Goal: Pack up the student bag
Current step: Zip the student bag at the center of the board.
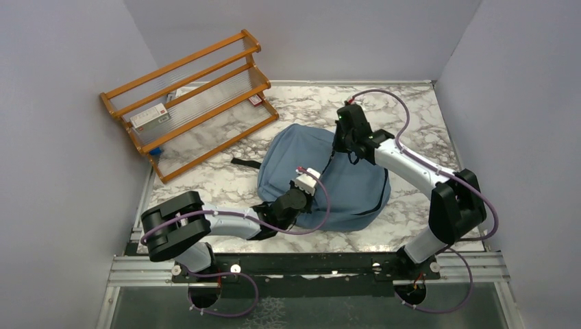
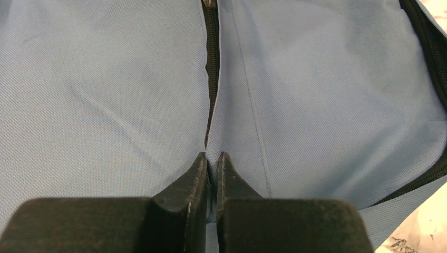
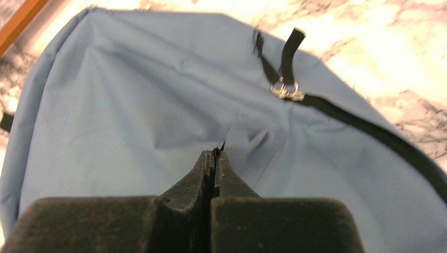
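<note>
The student bag [image 1: 342, 188], dusty-blue and soft, lies flat in the middle of the marble table. My left gripper [image 1: 306, 179] rests on its near-left part. In the left wrist view the left gripper [image 2: 212, 156] is shut, pinching a fold of blue fabric just below a black zipper [image 2: 212, 63]. My right gripper [image 1: 340, 142] is at the bag's far edge. In the right wrist view the right gripper [image 3: 215, 154] is shut on the black pull tab of the bag's zipper, with a small piece showing at its tips. Two metal zipper pulls [image 3: 284, 90] lie further on.
A wooden rack [image 1: 192, 96] stands at the back left, with a white and red box [image 1: 149, 116] on it and a small box [image 1: 255, 100] at its right end. A black strap [image 1: 245, 163] sticks out from the bag's left. Grey walls enclose the table.
</note>
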Robot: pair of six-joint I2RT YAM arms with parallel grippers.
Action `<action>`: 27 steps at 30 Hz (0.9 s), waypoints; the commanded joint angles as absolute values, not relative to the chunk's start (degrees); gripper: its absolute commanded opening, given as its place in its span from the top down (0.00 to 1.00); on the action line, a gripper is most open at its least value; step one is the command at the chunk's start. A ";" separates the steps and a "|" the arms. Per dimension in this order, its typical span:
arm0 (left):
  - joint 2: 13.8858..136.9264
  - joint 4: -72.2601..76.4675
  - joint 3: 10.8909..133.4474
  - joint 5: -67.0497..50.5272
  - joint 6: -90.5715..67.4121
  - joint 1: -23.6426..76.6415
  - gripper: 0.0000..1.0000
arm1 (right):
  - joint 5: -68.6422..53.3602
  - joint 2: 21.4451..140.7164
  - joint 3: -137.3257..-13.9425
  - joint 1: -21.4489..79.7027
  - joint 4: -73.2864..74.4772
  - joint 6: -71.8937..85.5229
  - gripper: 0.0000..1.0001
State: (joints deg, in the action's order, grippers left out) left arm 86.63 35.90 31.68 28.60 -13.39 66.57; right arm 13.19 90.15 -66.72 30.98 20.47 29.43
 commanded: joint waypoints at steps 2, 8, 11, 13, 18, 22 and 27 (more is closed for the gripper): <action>85.36 32.61 29.30 25.49 -15.53 66.90 0.96 | 16.97 94.09 -70.95 27.31 16.07 26.59 0.99; 85.34 32.53 29.18 24.64 -15.91 66.90 0.97 | 15.16 98.70 -74.14 22.66 15.24 25.74 0.99; 85.21 32.43 29.10 24.61 -15.91 66.92 0.98 | 13.69 101.82 -76.55 20.51 15.26 25.03 0.99; 84.97 32.20 28.88 24.57 -15.91 66.92 0.98 | 12.85 104.38 -78.35 19.37 15.53 24.76 0.99; 83.97 31.37 28.08 24.52 -16.40 66.92 0.98 | 10.24 109.79 -83.15 17.40 16.52 24.44 0.99; 82.56 30.33 27.51 24.97 -17.02 66.90 0.98 | 7.79 111.36 -85.81 17.08 19.05 23.48 0.99; 80.85 29.05 27.88 25.89 -16.99 66.96 0.98 | 5.60 103.35 -81.26 17.10 18.34 23.47 0.88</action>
